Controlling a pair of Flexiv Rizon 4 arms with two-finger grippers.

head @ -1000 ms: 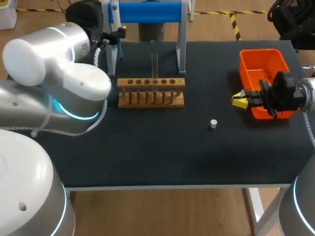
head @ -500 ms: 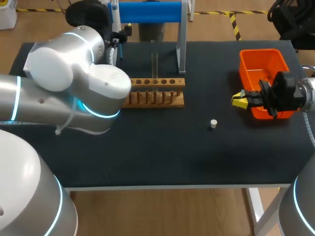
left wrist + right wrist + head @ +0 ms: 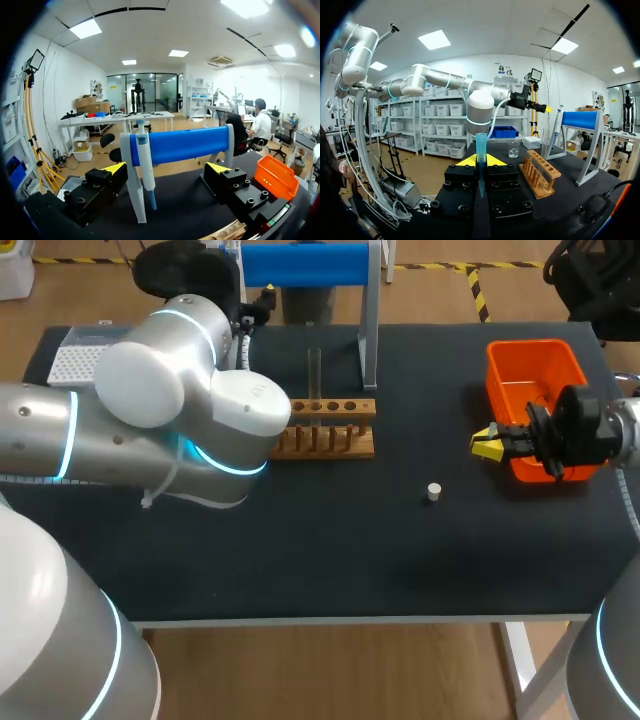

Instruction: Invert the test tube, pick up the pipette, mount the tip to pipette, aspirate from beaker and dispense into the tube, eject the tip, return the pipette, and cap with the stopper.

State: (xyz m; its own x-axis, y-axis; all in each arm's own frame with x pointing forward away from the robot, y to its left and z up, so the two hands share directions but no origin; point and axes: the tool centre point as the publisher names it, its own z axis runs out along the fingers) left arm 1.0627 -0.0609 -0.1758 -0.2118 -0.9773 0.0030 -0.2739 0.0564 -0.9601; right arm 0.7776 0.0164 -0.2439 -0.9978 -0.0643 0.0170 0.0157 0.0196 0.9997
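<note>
Facing the pipette (image 3: 144, 165), left jaws gape; right jaws pinch a tip (image 3: 481, 147).

the left jaws, spread wide, face the pipette (image 3: 145, 165) with a gap on either side; the stand's white post (image 3: 131, 195) rises just beside it. the left arm (image 3: 150, 400) overhangs the left end of the rack (image 3: 335, 430), from which the test tube (image 3: 314, 370) sticks up. bare table (image 3: 330, 550) in front holds only the stopper (image 3: 433, 492). the right jaws, closed on a blue tip (image 3: 481, 145), hang just beside the orange bin (image 3: 535, 350).
</note>
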